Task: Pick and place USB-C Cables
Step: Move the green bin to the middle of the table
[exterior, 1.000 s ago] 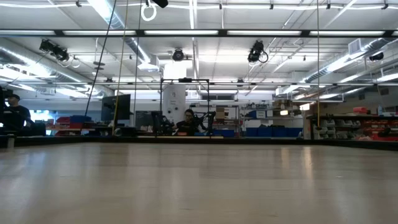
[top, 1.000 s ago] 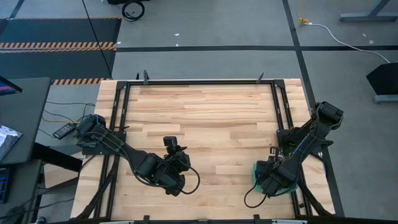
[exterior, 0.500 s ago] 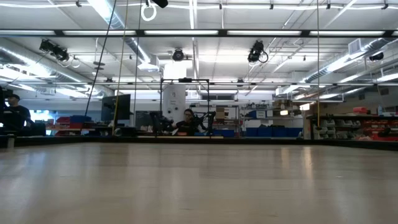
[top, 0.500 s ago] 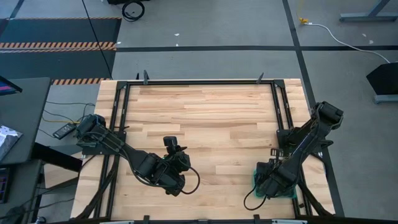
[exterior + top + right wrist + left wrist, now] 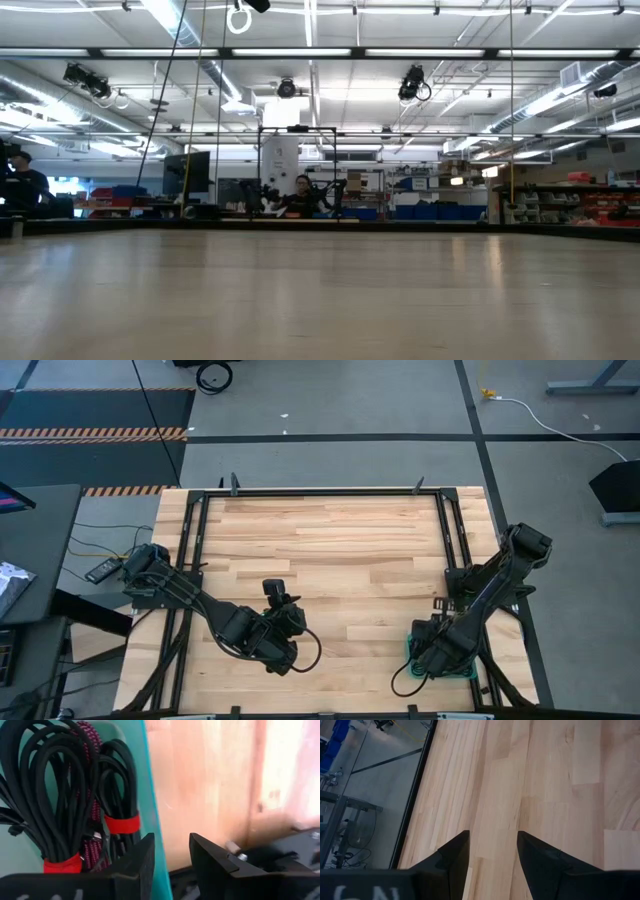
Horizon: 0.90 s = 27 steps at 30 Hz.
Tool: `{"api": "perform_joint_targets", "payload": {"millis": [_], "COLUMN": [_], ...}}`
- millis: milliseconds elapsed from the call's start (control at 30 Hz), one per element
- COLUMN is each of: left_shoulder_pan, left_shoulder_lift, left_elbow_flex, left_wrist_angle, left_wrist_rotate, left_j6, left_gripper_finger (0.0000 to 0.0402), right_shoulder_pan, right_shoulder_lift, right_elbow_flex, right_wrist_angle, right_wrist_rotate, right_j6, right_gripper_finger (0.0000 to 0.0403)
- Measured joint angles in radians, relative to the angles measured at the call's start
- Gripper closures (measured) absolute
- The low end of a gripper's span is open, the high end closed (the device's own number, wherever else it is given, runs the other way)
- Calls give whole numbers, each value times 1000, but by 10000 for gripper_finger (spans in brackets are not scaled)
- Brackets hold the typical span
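1. Right wrist view puts the right gripper (image 5: 171, 865) nearest the work: its two dark fingers stand a narrow gap apart and hold nothing, straddling the rim of the teal tray (image 5: 148, 795). One finger hangs over the tray's inside, the other over the bare tabletop (image 5: 205, 785).
2. Just past those fingers, the USB-C cables (image 5: 65, 805) lie bunched inside the tray. I count three bundles with confidence: two black coils, each cinched by a red tie (image 5: 121, 824), and one maroon-purple braided coil between them. More black loops crowd the side, so there may be others; I cannot separate them.
3. Judging from how things lie, the placing end of the task is in hand: cables rest in the tray and the right gripper is empty above its edge. Whether this is a release just finished or a reach about to begin, I cannot tell.
4. If another cable is wanted, the next move calls for lifting clear of the rim before travelling, as a finger could snag a loop or nudge the tray.
5. Farther off, the left gripper (image 5: 492, 855) waits high over bare wood near the tabletop's front middle, jaws moderately apart and empty.
6. The high view shows both arms, the tray (image 5: 472, 674) at the front right corner beneath the right arm, and no loose cable elsewhere on the wood.
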Motion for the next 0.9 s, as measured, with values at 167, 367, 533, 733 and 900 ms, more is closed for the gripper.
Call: {"api": "perform_joint_targets", "payload": {"millis": [167, 367, 533, 733, 900], "left_shoulder_pan": [0, 0, 0, -7, -46], "left_shoulder_lift": [0, 0, 0, 0, 0], "left_elbow_flex": [0, 0, 0, 0, 0], "left_wrist_angle": [0, 0, 0, -43, -228], "left_wrist_rotate": [0, 0, 0, 32, 61], "left_j6": [0, 0, 0, 8, -55], "left_gripper_finger": [230, 230, 230, 230, 230], "right_shoulder_pan": [0, 0, -9, -67, -159], "right_shoulder_lift": [0, 0, 0, 0, -3], "right_elbow_flex": [-54, -61, -61, -60, -58], "right_wrist_angle": [90, 88, 90, 93, 136], "right_wrist_rotate": [-23, -29, -44, -41, 17], "right_j6": [13, -7, -29, -62, -153], "right_gripper_finger": [275, 301, 385, 396, 398]}}
